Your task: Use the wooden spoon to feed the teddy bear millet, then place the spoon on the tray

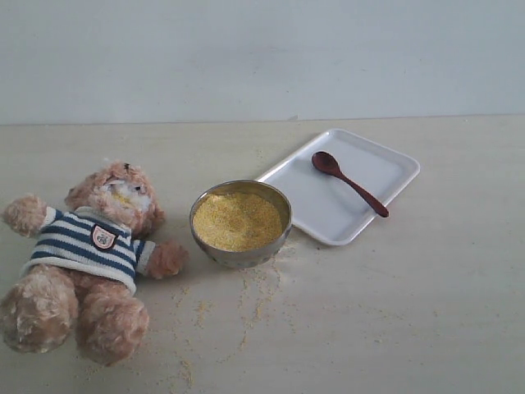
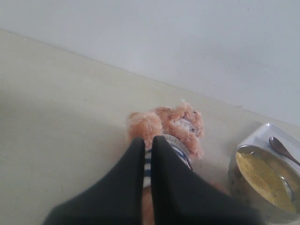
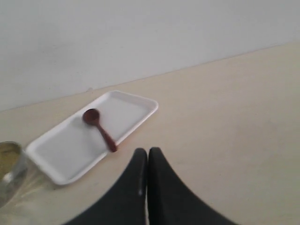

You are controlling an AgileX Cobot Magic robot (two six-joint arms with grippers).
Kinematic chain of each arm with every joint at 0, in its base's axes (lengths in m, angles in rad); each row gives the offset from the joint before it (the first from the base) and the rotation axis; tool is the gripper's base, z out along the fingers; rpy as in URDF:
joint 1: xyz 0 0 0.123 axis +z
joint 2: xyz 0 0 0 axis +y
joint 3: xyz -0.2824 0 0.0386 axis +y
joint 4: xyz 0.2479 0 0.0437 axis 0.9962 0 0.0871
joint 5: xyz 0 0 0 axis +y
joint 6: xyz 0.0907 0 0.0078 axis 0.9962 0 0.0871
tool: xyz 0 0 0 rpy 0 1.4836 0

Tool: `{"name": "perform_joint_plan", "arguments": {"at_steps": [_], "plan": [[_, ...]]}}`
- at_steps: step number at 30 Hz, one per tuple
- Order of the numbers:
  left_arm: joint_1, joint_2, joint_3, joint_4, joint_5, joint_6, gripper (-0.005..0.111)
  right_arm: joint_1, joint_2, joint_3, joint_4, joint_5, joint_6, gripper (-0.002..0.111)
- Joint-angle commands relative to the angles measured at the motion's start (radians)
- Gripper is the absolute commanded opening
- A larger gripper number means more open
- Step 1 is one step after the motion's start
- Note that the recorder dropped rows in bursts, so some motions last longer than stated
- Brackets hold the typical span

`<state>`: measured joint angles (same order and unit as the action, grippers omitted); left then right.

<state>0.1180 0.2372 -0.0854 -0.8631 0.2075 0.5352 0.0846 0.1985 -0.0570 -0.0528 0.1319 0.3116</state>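
The teddy bear (image 1: 90, 250) lies on its back at the left, in a striped shirt, with yellow grains on its muzzle. Millet (image 1: 236, 220) fills a steel bowl (image 1: 243, 257) in the middle. The wooden spoon (image 1: 348, 182) lies on the white tray (image 1: 392, 191) at the right. Neither gripper shows in the exterior view. My left gripper (image 2: 147, 140) hangs above the teddy bear (image 2: 171, 124), jaws nearly together with nothing between them. My right gripper (image 3: 147, 152) is shut and empty, off the table, near the tray (image 3: 65, 150) and the wooden spoon (image 3: 99, 129).
Loose millet specks (image 1: 250, 300) are scattered on the beige table in front of the bowl. A pale wall runs along the table's far edge. The steel bowl (image 2: 262, 185) also shows in the left wrist view.
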Motion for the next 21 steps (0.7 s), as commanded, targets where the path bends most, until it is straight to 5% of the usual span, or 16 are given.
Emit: {"name": "perform_joint_plan", "arguments": {"at_steps": [1, 12, 21], "plan": [[-0.005, -0.005, 0.003, -0.009, 0.002, -0.005, 0.005, -0.140, -0.106, 0.002, -0.093, -0.115, -0.297, 0.000], [-0.005, -0.005, 0.003, -0.009, 0.000, -0.005, 0.005, -0.215, -0.188, 0.057, -0.051, -0.043, -0.230, 0.000], [-0.005, -0.005, 0.003, -0.009, 0.000, -0.005, 0.005, -0.212, -0.188, 0.057, -0.019, 0.200, -0.272, 0.000]]}}
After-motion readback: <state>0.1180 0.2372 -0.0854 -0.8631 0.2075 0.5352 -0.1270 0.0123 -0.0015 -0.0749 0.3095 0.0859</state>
